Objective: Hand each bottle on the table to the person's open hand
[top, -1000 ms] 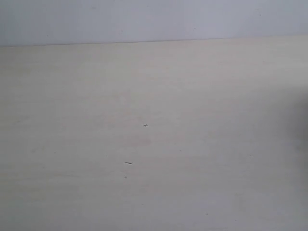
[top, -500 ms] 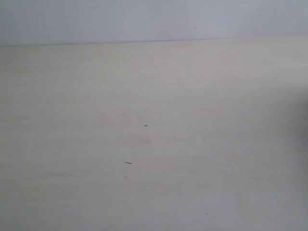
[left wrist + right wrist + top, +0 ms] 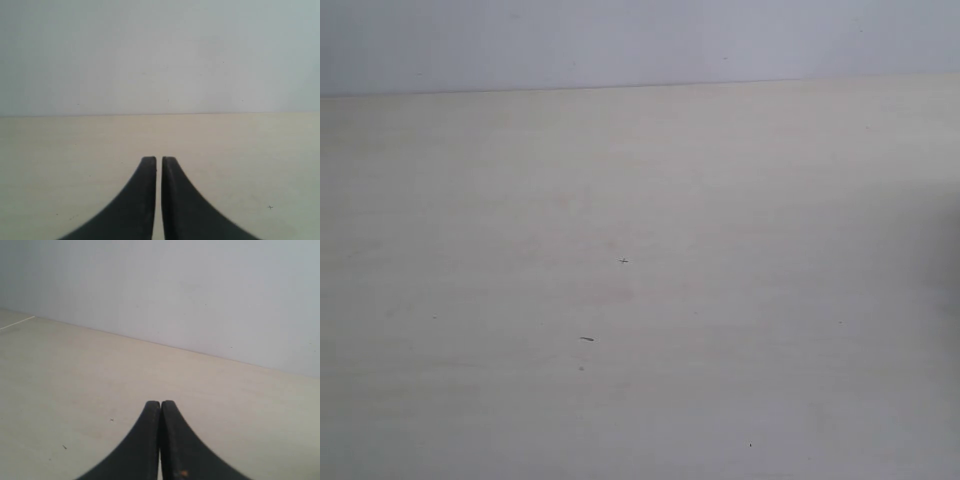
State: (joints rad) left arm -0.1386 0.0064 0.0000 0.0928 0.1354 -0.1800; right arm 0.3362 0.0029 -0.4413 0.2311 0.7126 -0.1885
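Note:
No bottle shows in any view, and no hand either. The pale beige table (image 3: 640,300) fills the exterior view, bare apart from a few tiny dark specks; neither arm appears there. In the left wrist view my left gripper (image 3: 159,159) hangs over the table (image 3: 240,150), its black fingers shut with only a hairline slit between them and nothing held. My right gripper (image 3: 160,402) is shut too, fingertips touching, empty, above the table (image 3: 75,370).
A plain grey-white wall (image 3: 640,40) rises behind the table's far edge. A small cross-shaped mark (image 3: 623,261) and a short dark fleck (image 3: 586,339) lie on the surface. A dim shadow touches the right edge (image 3: 950,260).

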